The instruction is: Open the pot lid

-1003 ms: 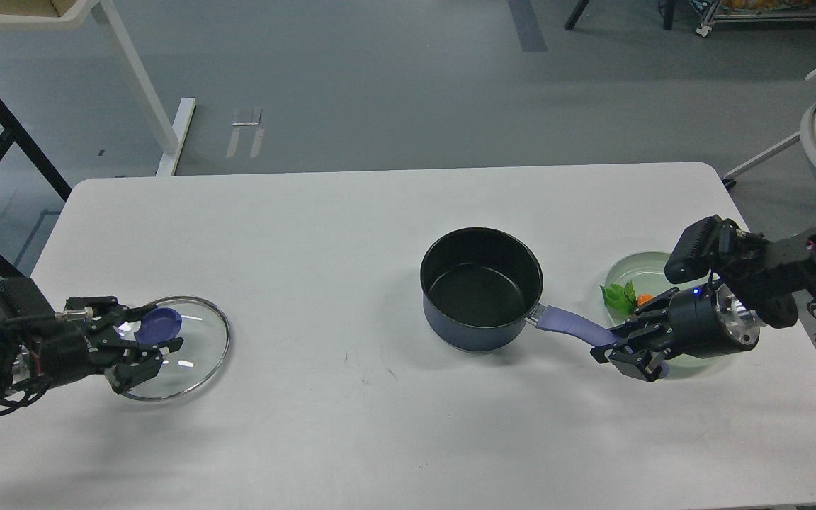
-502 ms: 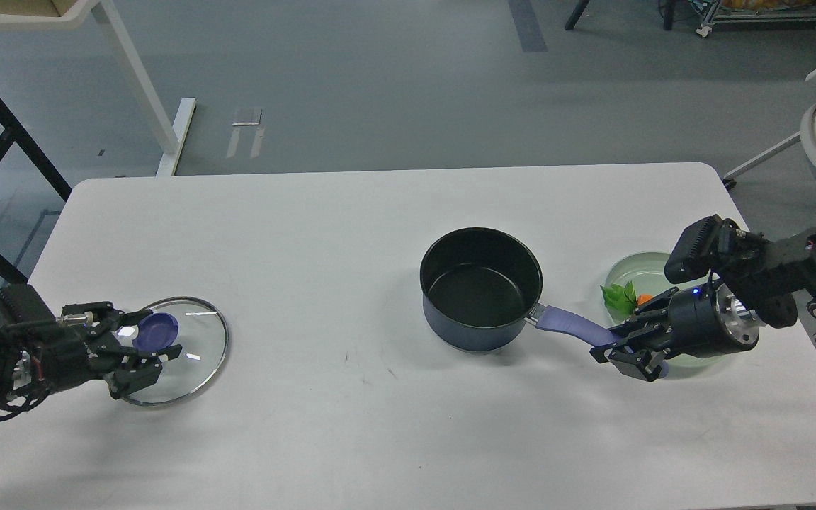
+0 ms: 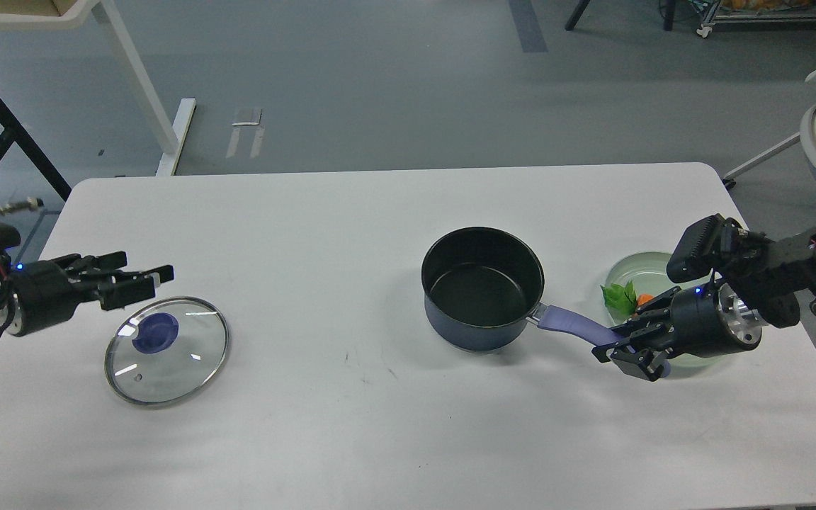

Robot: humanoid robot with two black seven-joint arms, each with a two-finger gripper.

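A dark blue pot (image 3: 482, 287) stands open and empty right of the table's middle, its purple handle (image 3: 572, 327) pointing right. The glass lid (image 3: 167, 350) with a blue knob (image 3: 155, 333) lies flat on the table at the left. My left gripper (image 3: 140, 278) is open and empty, raised above and behind the lid, clear of it. My right gripper (image 3: 624, 347) is shut on the end of the pot handle.
A pale green glass dish (image 3: 645, 283) with a green leaf (image 3: 619, 296) and an orange piece stands at the right, partly behind my right arm. A white table leg and a black frame stand beyond the table's left side.
My left gripper has let go of the lid's knob and drawn up and back from the lid. The lid stays flat on the table. The right arm and pot have barely moved.
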